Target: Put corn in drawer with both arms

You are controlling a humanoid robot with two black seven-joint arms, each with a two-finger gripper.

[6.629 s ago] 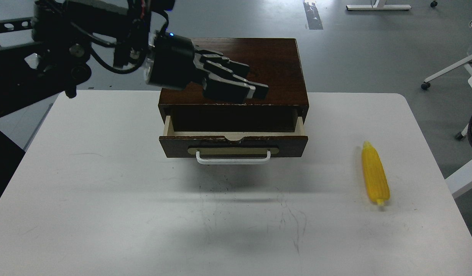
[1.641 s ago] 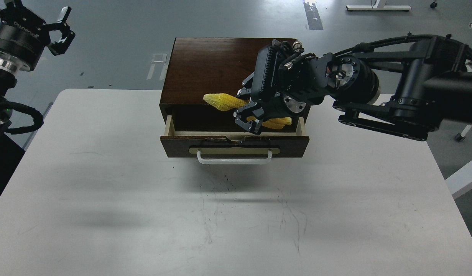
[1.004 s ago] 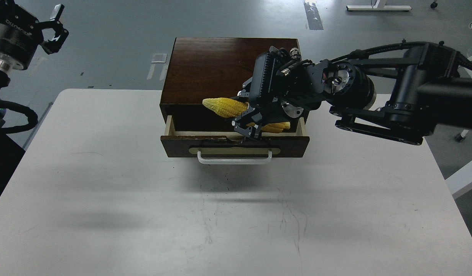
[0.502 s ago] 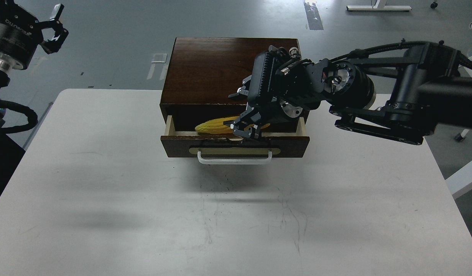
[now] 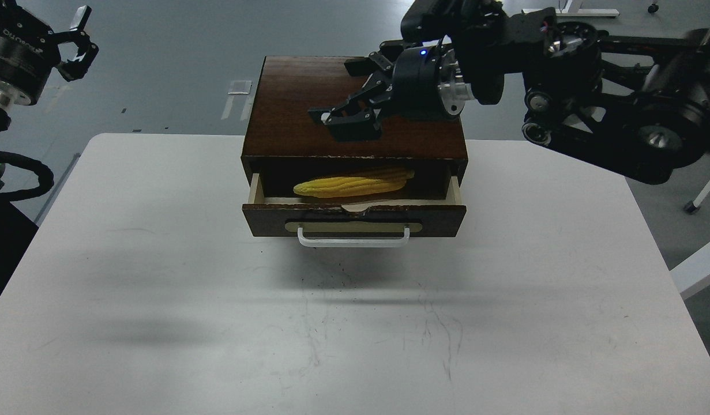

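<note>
The yellow corn [image 5: 350, 184] lies on its side inside the open drawer [image 5: 353, 218] of the dark brown box [image 5: 308, 92], which stands at the back middle of the white table. My right gripper [image 5: 346, 118] is open and empty, raised over the box's top, above and behind the corn. My left gripper [image 5: 78, 40] is open and empty, raised at the far upper left, well off the box.
The white table [image 5: 158, 300] carries only the box. The drawer's white bar handle [image 5: 353, 237] faces me. Chair and desk legs [image 5: 672, 109] stand on the grey floor at the right.
My right gripper has let go of the corn, which now rests in the drawer, and has lifted up and back over the box's top. The left arm has moved away from over the box.
</note>
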